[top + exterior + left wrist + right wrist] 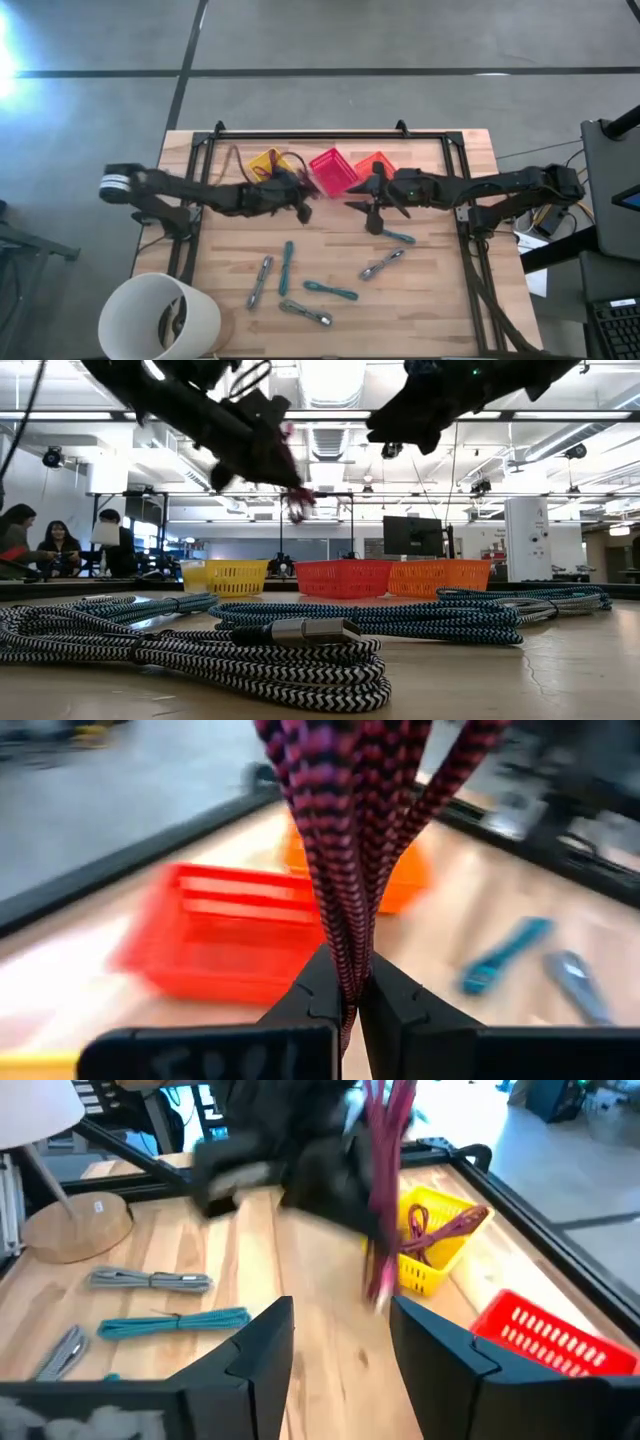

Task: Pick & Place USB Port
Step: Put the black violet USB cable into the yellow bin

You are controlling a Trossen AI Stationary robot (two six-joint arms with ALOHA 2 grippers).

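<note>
Maroon braided USB cable (350, 840), folded into a bundle, hangs pinched between the fingers of the left gripper (352, 1005), which are clamped tight on it above the wooden slatted table (420, 300), near the red plastic basket (333, 171). Just across from it, the right gripper (340, 1342) faces the dangling bundle with its fingers spread apart and nothing between them. A second maroon cable lies coiled in the yellow plastic basket (432, 1240). Teal and grey bundled cables (330, 290) lie scattered on the table closer to the front.
</note>
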